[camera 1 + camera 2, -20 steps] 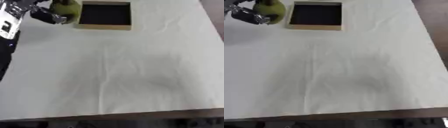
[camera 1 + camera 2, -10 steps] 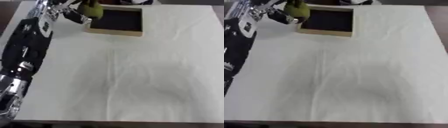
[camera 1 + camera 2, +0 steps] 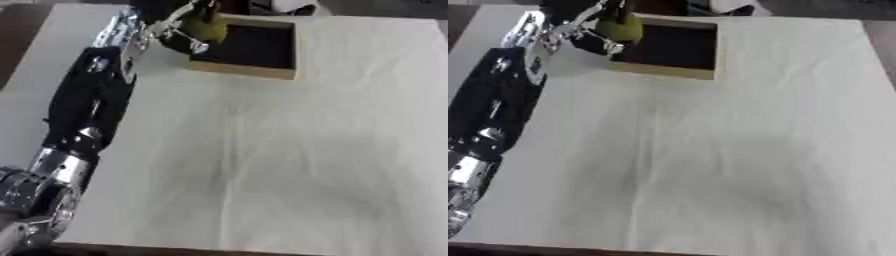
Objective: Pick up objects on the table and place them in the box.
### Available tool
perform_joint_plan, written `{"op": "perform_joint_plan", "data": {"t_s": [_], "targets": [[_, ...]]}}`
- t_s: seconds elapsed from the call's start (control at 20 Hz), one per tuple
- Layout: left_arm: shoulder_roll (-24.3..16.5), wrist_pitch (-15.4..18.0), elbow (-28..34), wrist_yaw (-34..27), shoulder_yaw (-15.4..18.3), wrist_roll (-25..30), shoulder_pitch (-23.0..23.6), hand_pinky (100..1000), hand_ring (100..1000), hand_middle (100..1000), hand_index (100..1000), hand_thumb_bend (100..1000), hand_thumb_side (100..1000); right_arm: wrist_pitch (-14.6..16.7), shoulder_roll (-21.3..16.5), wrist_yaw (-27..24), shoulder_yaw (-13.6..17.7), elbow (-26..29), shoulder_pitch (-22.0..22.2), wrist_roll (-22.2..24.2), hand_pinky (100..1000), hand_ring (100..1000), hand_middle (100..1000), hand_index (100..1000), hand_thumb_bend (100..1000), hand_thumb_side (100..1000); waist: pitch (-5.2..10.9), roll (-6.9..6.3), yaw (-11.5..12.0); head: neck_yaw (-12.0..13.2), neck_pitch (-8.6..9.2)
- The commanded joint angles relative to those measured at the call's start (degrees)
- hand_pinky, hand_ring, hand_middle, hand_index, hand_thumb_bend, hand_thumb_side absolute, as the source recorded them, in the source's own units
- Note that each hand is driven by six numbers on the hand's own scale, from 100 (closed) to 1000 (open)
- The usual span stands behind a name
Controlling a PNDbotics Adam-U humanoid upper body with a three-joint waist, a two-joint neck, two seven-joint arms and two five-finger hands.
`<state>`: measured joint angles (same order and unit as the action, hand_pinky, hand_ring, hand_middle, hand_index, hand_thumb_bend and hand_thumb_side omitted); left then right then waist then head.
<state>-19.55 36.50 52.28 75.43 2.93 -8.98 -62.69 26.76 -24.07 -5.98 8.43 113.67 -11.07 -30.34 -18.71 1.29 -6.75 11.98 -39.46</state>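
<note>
Left eye view shows the left hand point(image 3: 179, 31) at the far end of a fully stretched arm, its fingers curled round a yellow-green, pear-like fruit point(image 3: 207, 28) held over the near-left corner of the wooden box point(image 3: 289, 55). The box's dark interior lies just to the right of the fruit and slightly beyond it, so the release probably needs only a short carry rightward before the fingers open. The right hand is nowhere in view, and the white tablecloth point(image 3: 289, 160) carries nothing else.
</note>
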Motion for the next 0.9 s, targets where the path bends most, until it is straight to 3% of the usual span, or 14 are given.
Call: {"op": "perform_joint_plan", "data": {"t_s": [0.05, 0.3, 0.9], "targets": [[-0.4, -1.5, 0.4, 2.2, 0.9, -1.9, -2.1, 116, 155, 225, 401, 562, 100, 0.1, -0.5, -0.3, 0.0, 0.9, -0.6, 0.4, 739, 669, 572, 722, 100, 466, 0.8, 0.25, -0.3, 0.5, 1.25], [-0.3, -4.1, 0.3, 7.6, 1.8, -6.1, -2.9, 117, 211, 223, 396, 631, 100, 0.0, 0.2, -0.8, -0.4, 0.9, -1.0, 0.8, 739, 670, 571, 722, 100, 475, 0.1, 0.6, -1.1, 1.4, 2.32], [0.3, -4.4, -2.6, 12.1, 3.5, -10.2, -5.1, 126, 214, 231, 405, 546, 100, -1.0, 2.3, -2.8, -2.3, 0.9, -3.2, 3.3, 739, 672, 569, 722, 100, 504, -2.03, 0.64, -5.0, 4.8, 5.09]]}}
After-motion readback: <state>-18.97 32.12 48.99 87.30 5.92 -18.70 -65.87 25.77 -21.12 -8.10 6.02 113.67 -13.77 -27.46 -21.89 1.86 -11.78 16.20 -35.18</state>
